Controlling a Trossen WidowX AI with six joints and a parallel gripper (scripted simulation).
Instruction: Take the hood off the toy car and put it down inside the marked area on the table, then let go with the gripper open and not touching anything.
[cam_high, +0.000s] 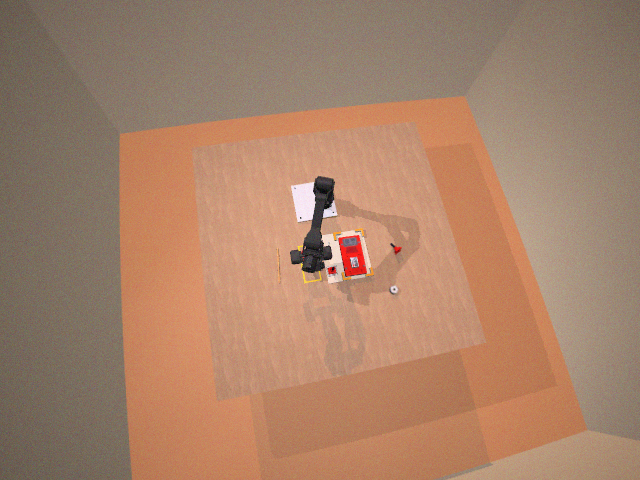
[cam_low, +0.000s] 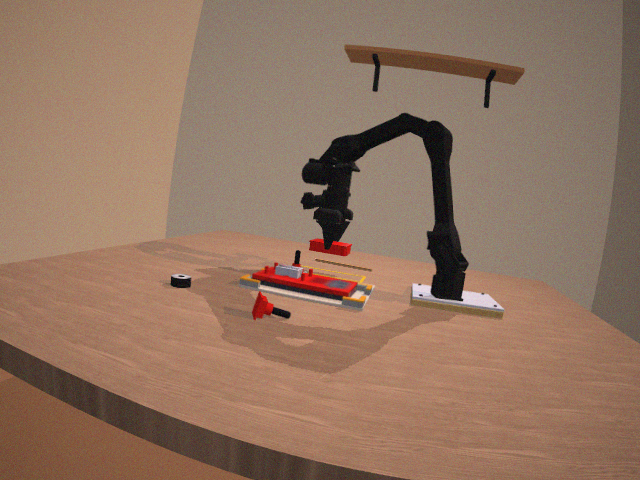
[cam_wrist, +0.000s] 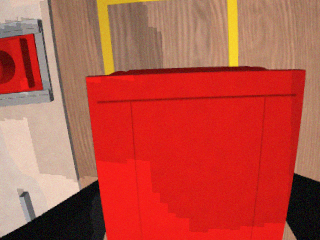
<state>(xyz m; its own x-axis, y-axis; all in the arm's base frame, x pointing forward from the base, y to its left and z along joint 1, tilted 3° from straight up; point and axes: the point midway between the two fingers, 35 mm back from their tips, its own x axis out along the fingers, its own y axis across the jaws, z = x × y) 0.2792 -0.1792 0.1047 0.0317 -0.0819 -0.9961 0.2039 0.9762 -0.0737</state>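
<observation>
1. One part is clenched in your tool (cam_low: 330, 238): the red hood (cam_low: 330, 247), held by its top and hanging level in the air, well above the surface (cam_low: 361, 392) and off the toy car (cam_low: 305, 280).

2. Through the wrist camera the hood fills most of the frame, and the yellow marked area (cam_wrist: 167, 27) sits at 12 o'clock from it, only partly covered. I judge you are not yet centred over the outline.

3. Release from this height and the hood could bounce or tip and come to rest across the yellow line. Lower it first.

4. The car on its pale base plate (cam_low: 361, 299) lies just beside the marked area, at about 9 o'clock in the wrist view. Drift that way during descent and the hood or your fingers could clip the car's upright black peg (cam_low: 297, 256).

5. Open too little, or lift away at a slant, and a finger may drag the hood back out of the outline.

6. Loose parts lie farther out on the surface: a red cone-shaped piece (cam_low: 263, 307), a small black ring (cam_low: 180, 280) and a thin rod (cam_low: 343, 264) beyond the marked area.

7. Around you, the wooden surface carries the arm's broad shadow; plain grey-beige walls enclose the room, with a wooden shelf (cam_low: 434, 63) on black brackets high behind the arm.
</observation>
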